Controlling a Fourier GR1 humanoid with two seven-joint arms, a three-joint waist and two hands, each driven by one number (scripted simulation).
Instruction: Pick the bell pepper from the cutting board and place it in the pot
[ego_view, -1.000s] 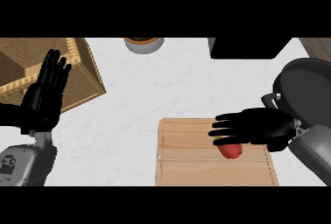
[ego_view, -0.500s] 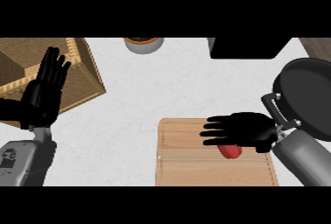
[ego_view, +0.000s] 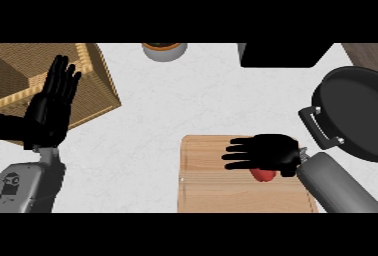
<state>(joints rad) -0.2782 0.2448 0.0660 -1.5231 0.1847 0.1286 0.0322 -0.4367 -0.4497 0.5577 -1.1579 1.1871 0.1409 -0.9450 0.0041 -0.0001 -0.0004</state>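
The right robot hand (ego_view: 267, 153) hovers palm-down over the red pepper (ego_view: 263, 174), fingers spread straight and holding nothing, probably to come down for a grasp. The glossy pepper lies on the flat wooden board (ego_view: 214, 185) on the worktop. The round black pot (ego_view: 353, 117) waits at the right. The left robot hand (ego_view: 50, 107) rests open at the left.
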